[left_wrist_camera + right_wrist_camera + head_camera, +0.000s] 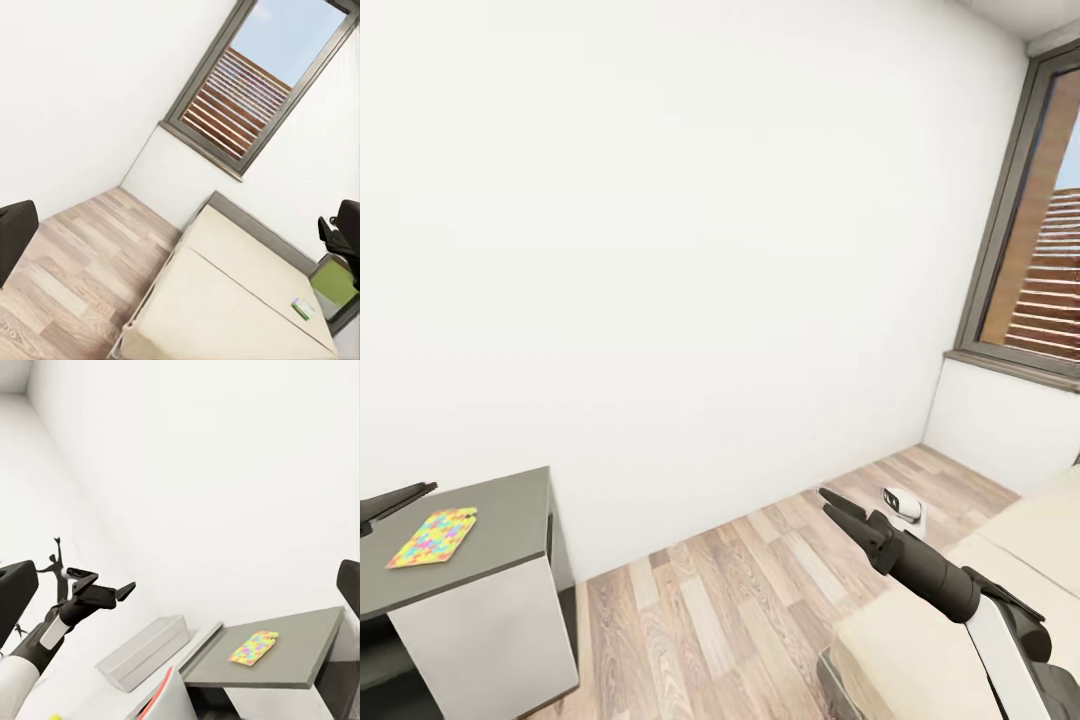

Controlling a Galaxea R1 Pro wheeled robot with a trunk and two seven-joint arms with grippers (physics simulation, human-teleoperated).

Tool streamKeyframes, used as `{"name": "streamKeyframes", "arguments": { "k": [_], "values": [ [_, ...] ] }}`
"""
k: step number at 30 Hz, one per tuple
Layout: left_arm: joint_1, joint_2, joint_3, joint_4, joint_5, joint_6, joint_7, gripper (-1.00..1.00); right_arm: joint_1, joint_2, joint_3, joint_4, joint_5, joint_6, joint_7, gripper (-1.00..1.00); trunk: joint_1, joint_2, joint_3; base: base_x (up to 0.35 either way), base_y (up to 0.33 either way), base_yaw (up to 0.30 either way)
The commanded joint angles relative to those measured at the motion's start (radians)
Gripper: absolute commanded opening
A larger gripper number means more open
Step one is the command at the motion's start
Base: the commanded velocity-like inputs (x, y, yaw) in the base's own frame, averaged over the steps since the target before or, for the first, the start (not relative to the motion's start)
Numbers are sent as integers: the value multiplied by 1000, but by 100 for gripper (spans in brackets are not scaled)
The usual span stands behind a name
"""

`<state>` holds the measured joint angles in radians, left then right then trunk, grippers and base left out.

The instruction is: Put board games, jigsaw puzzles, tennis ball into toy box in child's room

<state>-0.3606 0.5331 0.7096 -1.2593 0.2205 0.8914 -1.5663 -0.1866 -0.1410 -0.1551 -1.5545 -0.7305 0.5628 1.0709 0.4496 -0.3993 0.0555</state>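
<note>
**Between bed and cabinet, nothing in hand yet**

In the head view the right gripper (832, 503) reaches up from the lower right of the frame over the wood-plank floor (710, 600), its two dark fingers spread wide open and nothing held. The left gripper (112, 592) appears in the right wrist view at left of centre, its flat fingers apart and empty.

A jigsaw puzzle (432, 536) lies flat on the dark-grey-topped cabinet (500, 560) at the lower left of the head frame, near the left end of that top and well apart from both grippers. The bed (940, 640) takes up the lower right corner; in the left wrist view a green and white board game (304, 308) lies on its mattress (225, 300) at the lower right of the frame, near the headboard end. A small white camera (901, 503) sits on my own right arm.

The step in hand looks like approach. To do it well, choose one target, turn the base until that thing sits centred, and keep the fingers parted while descending. Both items are thin and flat, so I would come in low at an edge; a pinch from above would likely skid.
</note>
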Motion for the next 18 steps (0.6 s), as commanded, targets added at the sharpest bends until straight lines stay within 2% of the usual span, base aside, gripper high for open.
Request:
{"name": "streamKeyframes", "arguments": {
  "k": [1,18],
  "values": [
    [0,0,1,0,-1,11,-4,100,-1,0,0,1,-6,8,1,100,0,-1,0,0,0,-281],
    [0,-1,0,0,-1,11,-4,100,-1,0,0,2,-6,8,0,100,0,-1,6,0,0,-281]
  ]
}}
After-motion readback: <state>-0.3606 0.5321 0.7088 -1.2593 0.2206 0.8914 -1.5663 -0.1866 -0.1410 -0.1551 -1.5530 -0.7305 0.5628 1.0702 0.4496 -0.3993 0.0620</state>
